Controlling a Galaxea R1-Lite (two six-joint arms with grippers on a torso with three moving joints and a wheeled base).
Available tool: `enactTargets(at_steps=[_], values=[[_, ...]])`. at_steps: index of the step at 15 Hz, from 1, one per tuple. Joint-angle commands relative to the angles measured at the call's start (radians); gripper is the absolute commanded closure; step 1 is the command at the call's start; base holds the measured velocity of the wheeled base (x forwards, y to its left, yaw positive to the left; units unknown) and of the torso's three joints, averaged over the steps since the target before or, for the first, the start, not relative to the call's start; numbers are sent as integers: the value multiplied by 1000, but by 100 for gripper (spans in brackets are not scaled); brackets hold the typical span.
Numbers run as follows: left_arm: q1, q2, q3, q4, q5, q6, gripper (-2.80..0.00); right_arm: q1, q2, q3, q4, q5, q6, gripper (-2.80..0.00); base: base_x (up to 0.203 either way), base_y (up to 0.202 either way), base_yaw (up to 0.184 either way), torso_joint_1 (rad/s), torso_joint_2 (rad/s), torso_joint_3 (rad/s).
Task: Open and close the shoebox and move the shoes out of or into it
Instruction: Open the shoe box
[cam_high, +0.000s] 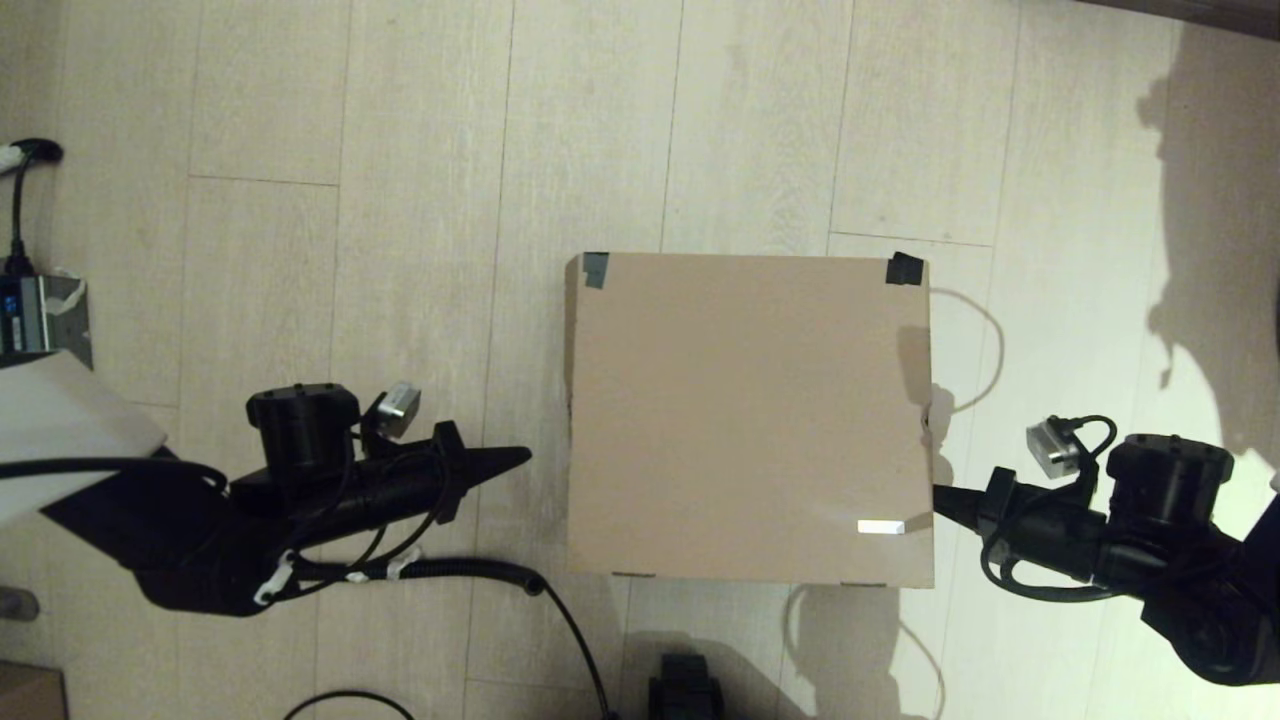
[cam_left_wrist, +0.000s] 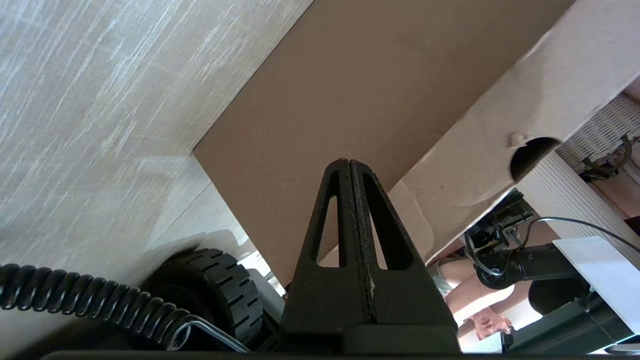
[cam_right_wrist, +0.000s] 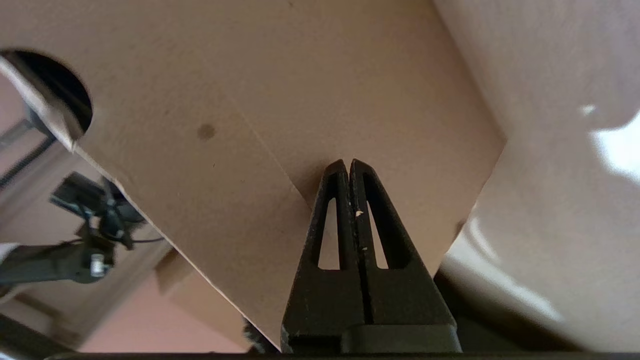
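Shoebox (cam_high: 745, 415) resting on the floor (cam_high: 430, 200) with its lid down, taped corners on the far edge and the white label (cam_high: 880, 526) near the right front corner; the shoes are not visible. Right gripper (cam_high: 940, 493), fingers clenched together and holding nothing, meets the shoebox's right side just beside the label. Left gripper (cam_high: 522, 456), likewise clenched and empty, points at the shoebox's left side, slightly apart from it. To raise the lid cleanly, both tips should probably catch under the side lips and lift together, keeping the shoebox from sliding.
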Motion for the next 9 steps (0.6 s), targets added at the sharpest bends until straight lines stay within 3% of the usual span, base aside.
enactTargets(at_steps=[1,9], values=[[0,13,-7,-6,-4,-5,0,4,-28,7,-9,9,31,0,0,0,0,0,0,0],[-15,-40,-8,-6,5,-31,0,3,-236,55,-4,18,141,0,0,0,0,0,0,0]])
